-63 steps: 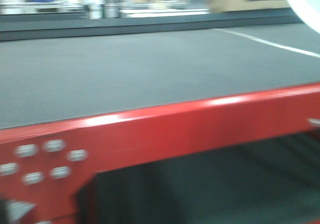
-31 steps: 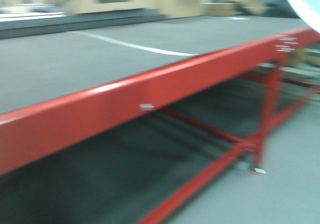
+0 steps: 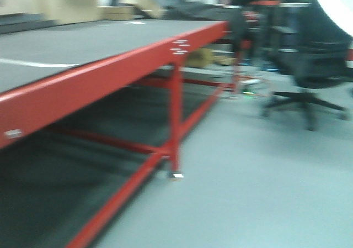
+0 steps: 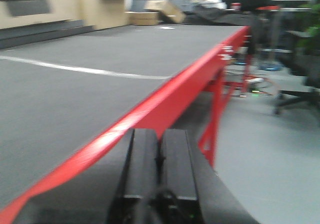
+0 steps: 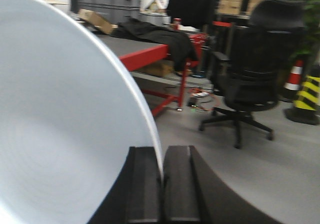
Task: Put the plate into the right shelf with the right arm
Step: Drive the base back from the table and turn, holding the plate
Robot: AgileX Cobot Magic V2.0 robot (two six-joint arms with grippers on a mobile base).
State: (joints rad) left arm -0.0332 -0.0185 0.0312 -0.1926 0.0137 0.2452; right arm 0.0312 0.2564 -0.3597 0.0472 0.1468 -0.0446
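Observation:
A large white plate (image 5: 65,119) fills the left of the right wrist view, held on edge. My right gripper (image 5: 162,171) is shut on the plate's rim, one finger on each face. A part of the plate shows at the top right corner of the front view (image 3: 337,2). My left gripper (image 4: 160,151) is shut and empty, held over the red edge of the table (image 4: 165,99). A shelf is in view in the background.
A long red-framed table with a grey top (image 3: 83,43) runs along the left, its leg (image 3: 176,121) on the grey floor. A black office chair (image 3: 311,66) stands at the right, also in the right wrist view (image 5: 252,69). A striped yellow-black post (image 5: 306,97) stands at the far right.
The front view has swung to the right: the table has slid leftward, and the floor, table leg and office chair have come into view. The plate corner stays at the top right.

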